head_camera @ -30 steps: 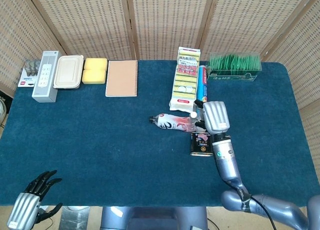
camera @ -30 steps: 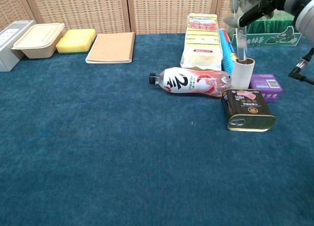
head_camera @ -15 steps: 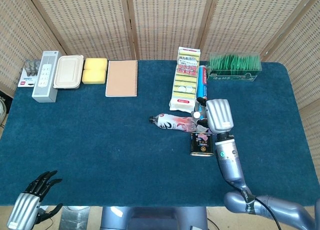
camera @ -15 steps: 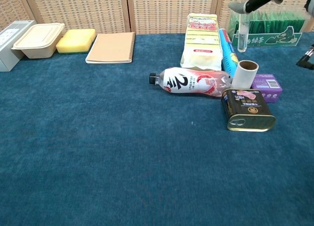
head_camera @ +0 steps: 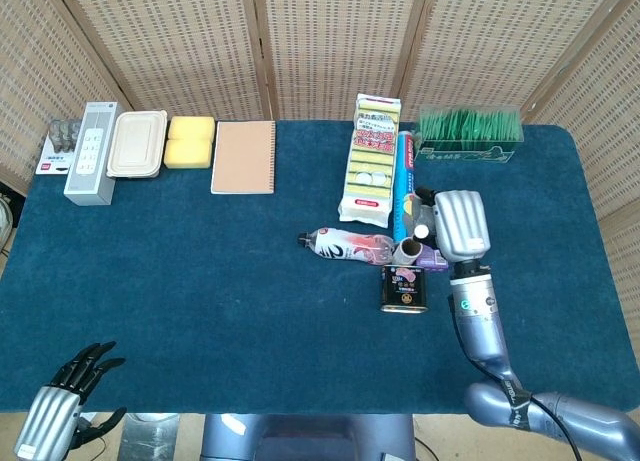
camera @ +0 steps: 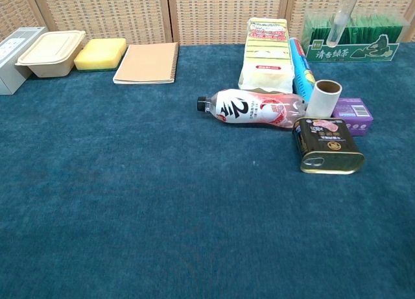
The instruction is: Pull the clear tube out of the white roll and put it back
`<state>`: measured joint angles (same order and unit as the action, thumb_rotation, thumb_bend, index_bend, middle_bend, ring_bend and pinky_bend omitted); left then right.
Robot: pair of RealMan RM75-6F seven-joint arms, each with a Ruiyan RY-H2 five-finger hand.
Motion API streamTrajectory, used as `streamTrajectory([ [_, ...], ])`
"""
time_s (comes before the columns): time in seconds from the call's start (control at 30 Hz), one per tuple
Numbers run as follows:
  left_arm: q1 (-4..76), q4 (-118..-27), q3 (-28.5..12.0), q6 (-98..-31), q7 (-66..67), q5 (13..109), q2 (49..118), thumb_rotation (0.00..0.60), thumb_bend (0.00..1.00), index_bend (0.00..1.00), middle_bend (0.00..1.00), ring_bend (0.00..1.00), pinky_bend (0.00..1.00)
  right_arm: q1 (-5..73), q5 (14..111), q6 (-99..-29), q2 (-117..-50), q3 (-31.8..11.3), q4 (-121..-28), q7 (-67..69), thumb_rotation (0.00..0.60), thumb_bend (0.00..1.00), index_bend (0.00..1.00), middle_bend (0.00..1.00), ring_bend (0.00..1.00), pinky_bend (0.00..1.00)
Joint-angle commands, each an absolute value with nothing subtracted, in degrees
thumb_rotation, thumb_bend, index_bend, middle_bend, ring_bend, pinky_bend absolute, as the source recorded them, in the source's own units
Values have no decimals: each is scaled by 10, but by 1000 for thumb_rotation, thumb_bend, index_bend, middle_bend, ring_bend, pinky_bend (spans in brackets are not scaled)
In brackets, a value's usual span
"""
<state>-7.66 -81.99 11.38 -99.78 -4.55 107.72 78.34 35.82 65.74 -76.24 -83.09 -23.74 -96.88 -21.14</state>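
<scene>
Right hand [head_camera: 459,224] has lifted clear tube [camera: 340,23] seemingly further from white roll [camera: 322,98].

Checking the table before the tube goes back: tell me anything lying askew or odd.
The plastic bottle lies on its side instead of standing. The white roll leans tilted beside the purple box. The clear tube hangs above, held by the right hand.

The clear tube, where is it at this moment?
In the chest view, the clear tube hangs at the top right, held in the air by the right hand, above and behind the white roll.
</scene>
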Motion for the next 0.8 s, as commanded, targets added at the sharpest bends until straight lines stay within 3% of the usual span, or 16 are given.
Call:
streamTrajectory([
  [0.03,-77,-819,114,-998,-46,1078,784,600,181,235,146,120,239,350,658,-767,-819,-235,-978,-208,600,403,772,900,966,864],
  [0.3,-77,-815,114,-998,-52,1075,785,600,181,235,146,119,244,308,713,-784,-752,-190,-1063,-208,600,421,790,907,976,874],
  [0.43,-80,-810,116,-1008,-57,1079,785,600,181,235,146,120,245,289,669,-785,-720,-202,-1070,-198,600,431,794,912,981,879],
  [0.6,-78,-815,112,-1004,-57,1073,783,600,181,235,146,120,248,250,814,-807,-660,-114,-1135,-250,600,436,803,915,982,881],
  [0.8,-79,-815,121,-1008,-51,1092,783,600,181,235,146,120,249,268,709,-822,-685,-191,-1091,-241,600,441,818,925,990,886],
])
